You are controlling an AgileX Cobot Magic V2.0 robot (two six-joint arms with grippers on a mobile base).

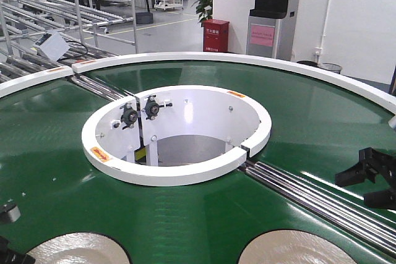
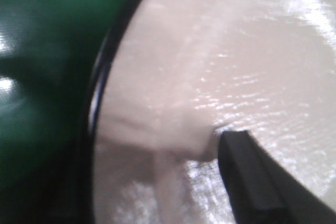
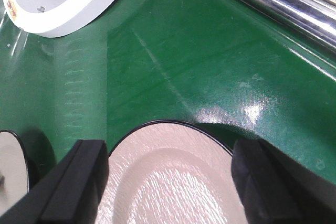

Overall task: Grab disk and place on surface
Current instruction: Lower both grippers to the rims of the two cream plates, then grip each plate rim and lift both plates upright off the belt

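Two pale disks with thin black rims lie on the green belt at the front: one on the left [image 1: 77, 248], one on the right [image 1: 288, 248]. My left gripper [image 1: 7, 233] sits at the left disk's outer edge. In the left wrist view it [image 2: 157, 156] is pressed close over that disk [image 2: 226, 51], one black finger [image 2: 252, 182] resting on the disk's face and the other side lost in dark blur. My right gripper [image 1: 352, 190] hovers open, and in the right wrist view it [image 3: 170, 153] straddles the right disk's far rim [image 3: 173, 182] with nothing between its fingers. The surface is in view.
The green belt [image 1: 185, 214] rings a white-rimmed central opening [image 1: 176, 134]. Steel rollers [image 1: 309, 193] cross the belt toward the right gripper, and more [image 1: 102, 88] run at the back left. Metal racks [image 1: 74, 10] stand behind, and a red box [image 1: 216, 35] sits on the floor.
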